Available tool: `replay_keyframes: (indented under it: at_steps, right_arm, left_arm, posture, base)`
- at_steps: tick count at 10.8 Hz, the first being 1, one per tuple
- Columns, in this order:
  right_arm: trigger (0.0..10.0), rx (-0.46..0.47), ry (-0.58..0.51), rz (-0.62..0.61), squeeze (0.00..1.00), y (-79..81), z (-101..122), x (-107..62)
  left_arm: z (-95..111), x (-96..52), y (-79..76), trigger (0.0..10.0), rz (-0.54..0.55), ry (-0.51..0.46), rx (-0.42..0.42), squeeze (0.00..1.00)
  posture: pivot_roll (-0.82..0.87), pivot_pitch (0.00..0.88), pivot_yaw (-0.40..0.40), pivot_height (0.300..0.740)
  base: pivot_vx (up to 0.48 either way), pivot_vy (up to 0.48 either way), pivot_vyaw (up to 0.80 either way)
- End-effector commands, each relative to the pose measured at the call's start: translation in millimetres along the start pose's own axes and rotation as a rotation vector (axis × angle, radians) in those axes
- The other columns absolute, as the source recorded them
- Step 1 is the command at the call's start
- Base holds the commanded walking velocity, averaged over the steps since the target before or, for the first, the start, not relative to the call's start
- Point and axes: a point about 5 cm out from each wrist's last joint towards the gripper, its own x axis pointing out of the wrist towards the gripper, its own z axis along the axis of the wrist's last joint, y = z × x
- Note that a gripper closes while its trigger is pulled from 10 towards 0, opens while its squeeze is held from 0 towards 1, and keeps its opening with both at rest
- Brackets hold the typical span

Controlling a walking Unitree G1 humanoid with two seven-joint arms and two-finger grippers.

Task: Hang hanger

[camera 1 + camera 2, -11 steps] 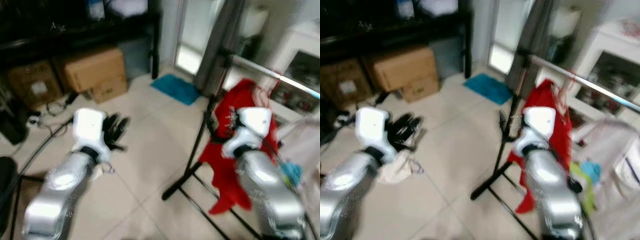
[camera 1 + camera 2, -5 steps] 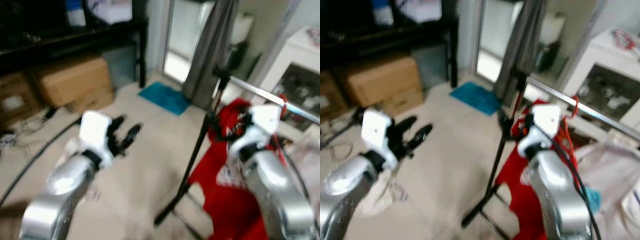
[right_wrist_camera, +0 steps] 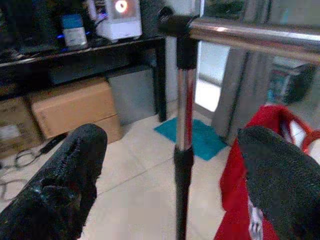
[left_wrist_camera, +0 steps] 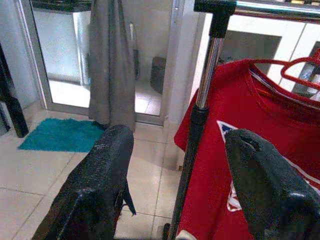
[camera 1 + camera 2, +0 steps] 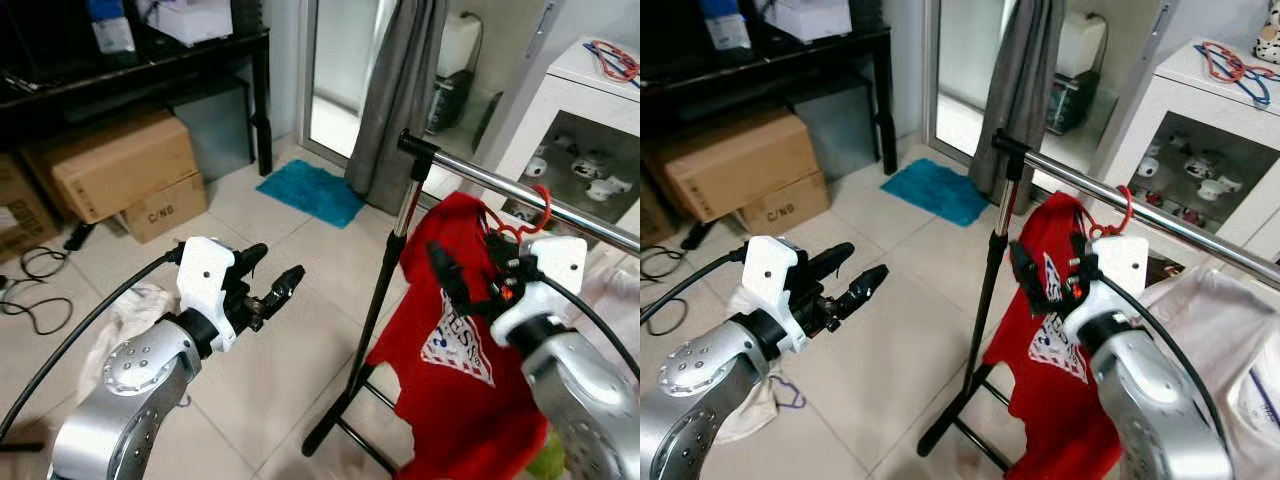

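1. Red hanger (image 5: 522,222) hooked on the rail (image 5: 520,192), carrying the red shirt (image 5: 455,330).
2. Right gripper (image 5: 1048,270) spread open beside the shirt, holding nothing.
3. Left gripper (image 5: 262,283) open, empty, well clear over the floor.

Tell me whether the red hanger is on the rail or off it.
On. The red hanger's hook curls over the rail, the red shirt hanging below.
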Motion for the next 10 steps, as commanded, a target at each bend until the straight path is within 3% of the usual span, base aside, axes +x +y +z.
replay_keyframes:
  at_steps: [1,2,3,4,5,6,7,8,10]
  right_arm:
    - [10.0,0.007,-0.003,0.001,1.0,-0.9,5.0,-2.5]
    - [10.0,0.012,0.004,-0.004,1.0,-1.6,6.6,-2.6]
    - [10.0,-0.049,0.06,-0.061,1.0,-11.8,10.7,1.9]
    - [10.0,-0.069,0.07,-0.087,1.0,-17.8,15.8,4.4]
    - [10.0,-0.119,0.089,-0.092,1.0,-27.8,26.4,2.4]
    - [10.0,-0.141,0.099,-0.025,0.87,-28.9,32.6,-1.8]
    - [10.0,-0.161,0.114,0.018,0.52,-28.8,35.9,-4.2]
    - [10.0,-0.195,0.163,0.033,0.0,-30.8,37.2,-8.0]
    - [10.0,-0.178,0.261,-0.067,0.0,-41.2,31.6,-10.0]
  left_arm:
    - [-0.5,-0.9,-1.9,10.0,-0.003,0.003,0.007,0.38]
    - [-1.6,-1.3,-3.3,10.0,-0.02,0.011,0.005,0.37]
    - [-2.9,2.0,-5.4,10.0,-0.079,0.02,-0.005,0.26]
    - [-1.4,1.9,-9.7,10.0,-0.158,0.024,-0.003,0.23]
    - [-3.5,-2.0,-18.4,10.0,-0.299,0.066,0.016,0.12]
    - [-3.5,-2.0,-20.1,10.0,-0.328,0.072,0.021,0.04]
    - [-2.3,-1.4,-20.5,10.0,-0.336,0.066,0.019,0.02]
    - [-3.5,0.6,-15.1,10.0,-0.277,0.068,0.022,0.0]
    - [-4.2,5.1,-15.2,10.0,-0.287,0.052,0.039,0.0]
  posture:
    - [0.11,0.024,-0.044,0.74]
    - [0.11,0.024,-0.044,0.74]
    - [0.1,0.019,-0.037,0.74]
    - [0.1,0.021,-0.039,0.74]
    - [0.1,0.013,-0.036,0.74]
    - [0.1,0.007,-0.034,0.74]
    - [0.09,0.003,-0.031,0.74]
    - [0.08,0.0,-0.029,0.74]
    - [0.08,0.0,-0.033,0.74]
  base:
    - [0.0,0.0,0.0]
    - [0.0,0.0,0.0]
    - [0.0,0.0,0.0]
    - [0.0,0.0,0.0]
    - [0.0,0.0,0.0]
    - [0.0,0.0,0.0]
    - [0.0,0.0,0.0]
    - [0.0,0.0,0.0]
    - [0.0,0.0,0.0]
